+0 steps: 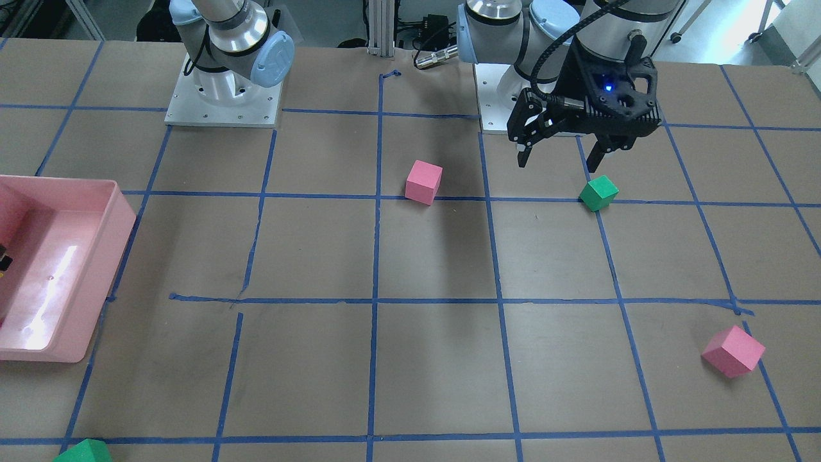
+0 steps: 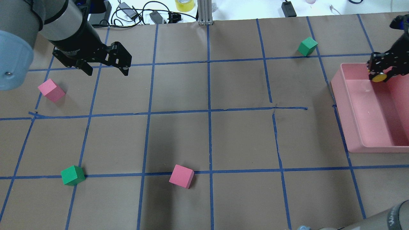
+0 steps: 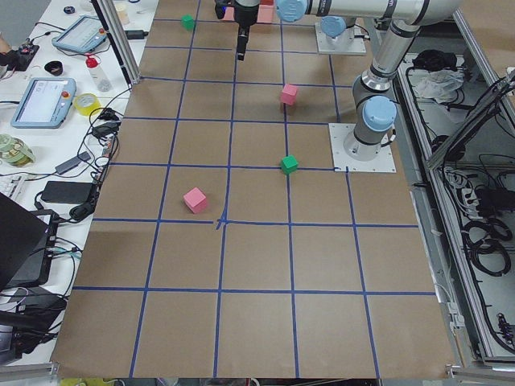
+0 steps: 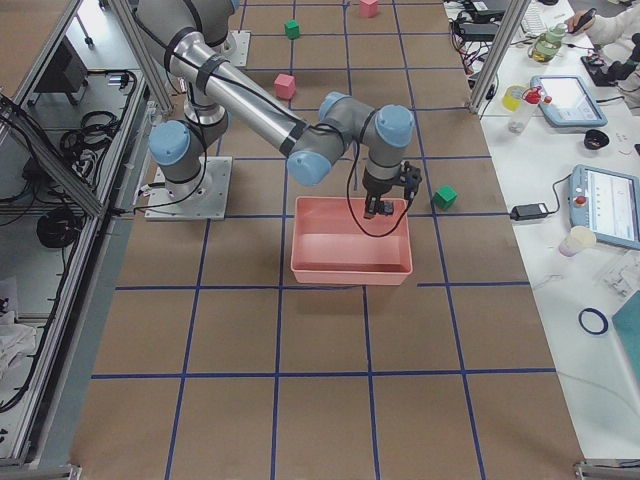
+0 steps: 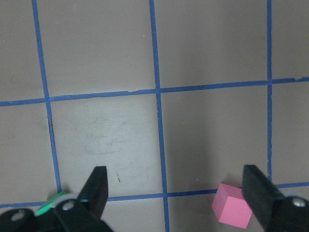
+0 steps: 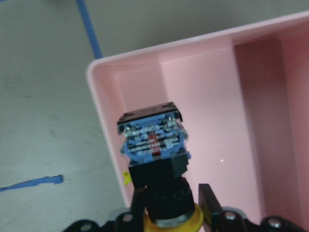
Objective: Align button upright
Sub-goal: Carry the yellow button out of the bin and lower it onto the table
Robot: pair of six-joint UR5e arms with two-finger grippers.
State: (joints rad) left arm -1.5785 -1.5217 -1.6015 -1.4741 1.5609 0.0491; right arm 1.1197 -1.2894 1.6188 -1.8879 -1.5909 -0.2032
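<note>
The button point(image 6: 154, 164) has a black and blue blocky body and a yellow cap point(image 2: 379, 77). My right gripper point(image 2: 381, 71) is shut on it near the cap and holds it over the far corner of the pink bin point(image 2: 342, 108). In the right wrist view the button's body points away from the gripper, with the cap next to the fingers point(image 6: 208, 200). The exterior right view shows the same gripper point(image 4: 383, 206) above the bin point(image 4: 350, 268). My left gripper point(image 2: 106, 69) is open and empty above the table, also shown in the front view point(image 1: 558, 160) and the left wrist view point(image 5: 176, 193).
On the brown paper with its blue tape grid lie a pink cube point(image 2: 51, 90), a green cube point(image 2: 73, 175), a second pink cube point(image 2: 181, 176) and a second green cube point(image 2: 307, 46). Cables and a tape roll lie beyond the far edge.
</note>
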